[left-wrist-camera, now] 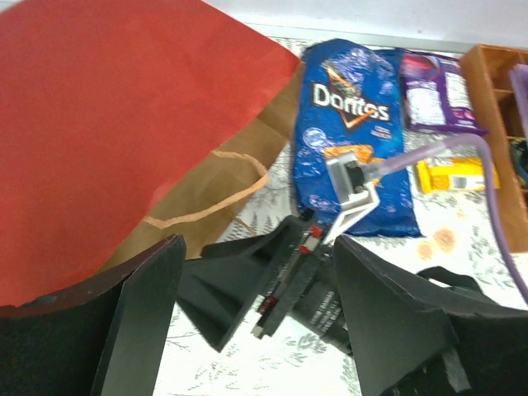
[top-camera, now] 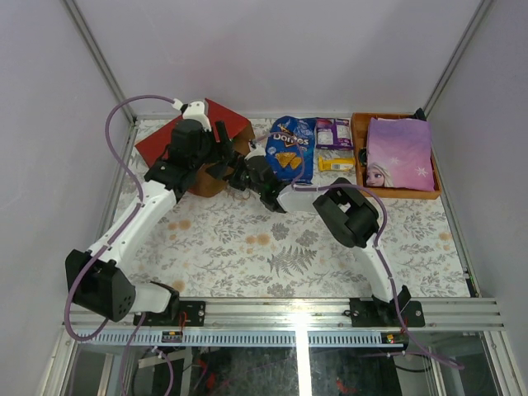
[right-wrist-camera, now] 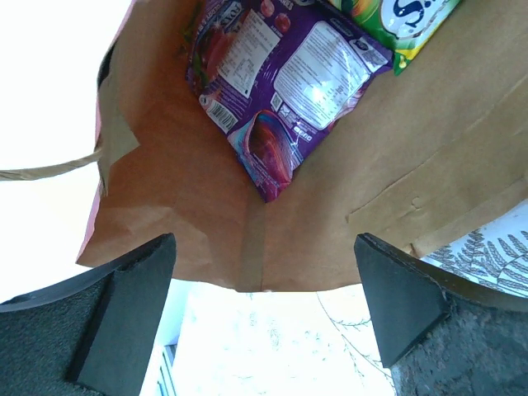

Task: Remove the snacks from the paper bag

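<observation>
From the overhead camera I see the paper bag (top-camera: 161, 140) lying on its side at the far left of the table (top-camera: 272, 247), mouth towards the middle, with both arms meeting at that mouth, but nothing of what is inside it. My right wrist camera looks straight into the brown interior: a purple pack (right-wrist-camera: 280, 82) lies against the bag wall with a yellow-green pack (right-wrist-camera: 404, 21) just beside it at the top edge of the view. The overhead and left wrist views show what already lies out on the table: a blue Doritos bag (top-camera: 289, 148) just right of the paper bag, then a small purple packet (top-camera: 333, 133) and a yellow packet (top-camera: 336, 164), next to an orange tray (top-camera: 356, 148) that holds a lilac princess-print item (top-camera: 400, 153). The right gripper (right-wrist-camera: 264, 247) has its jaws spread wide at the bag's opening, nothing between them and short of both packs. The left gripper (left-wrist-camera: 260, 272) is also spread and holds nothing; its left finger sits close to the red wall, though I cannot tell if it touches. The left arm stretches forward up the table's left side, and the right arm bends at the elbow and reaches leftwards, its wrist showing between the left fingers.
</observation>
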